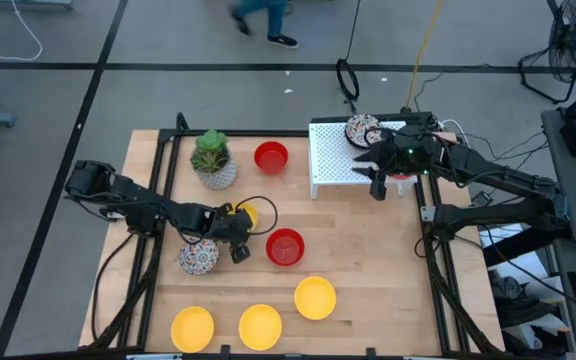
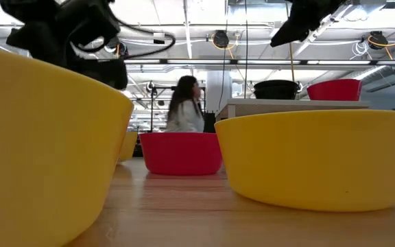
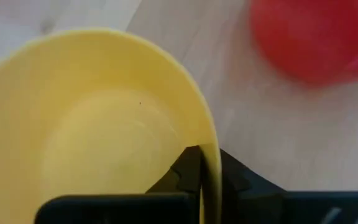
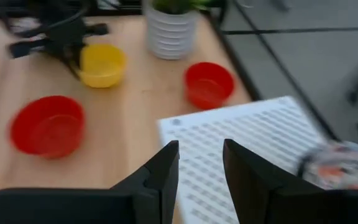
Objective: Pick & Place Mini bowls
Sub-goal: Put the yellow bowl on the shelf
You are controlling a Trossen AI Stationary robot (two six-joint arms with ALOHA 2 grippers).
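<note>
My left gripper (image 1: 236, 228) is near the table's middle, shut on a yellow mini bowl (image 1: 248, 213), which fills the left wrist view (image 3: 98, 124). A speckled bowl (image 1: 198, 257) and a red bowl (image 1: 285, 247) rest on the table beside it. Another red bowl (image 1: 271, 156) stands farther back. Three yellow bowls (image 1: 260, 325) sit along the near edge. My right gripper (image 4: 201, 165) is open and empty, hovering over the white perforated stand (image 1: 343, 160). The stand carries a speckled bowl (image 1: 363, 130) and a red bowl (image 2: 334, 89). My left gripper pinches the yellow bowl's rim (image 3: 211, 155), one finger (image 3: 185, 174) inside the bowl and the other outside its wall. The bowl stays upright with its opening up. Whether its base is on the table or just above it, I cannot tell.
A white ribbed pot with a green plant (image 1: 212, 160) stands at the far left of the table. Bare wood lies between the red bowl and the stand. A person (image 2: 184, 103) walks past behind the table's far side (image 1: 263, 20).
</note>
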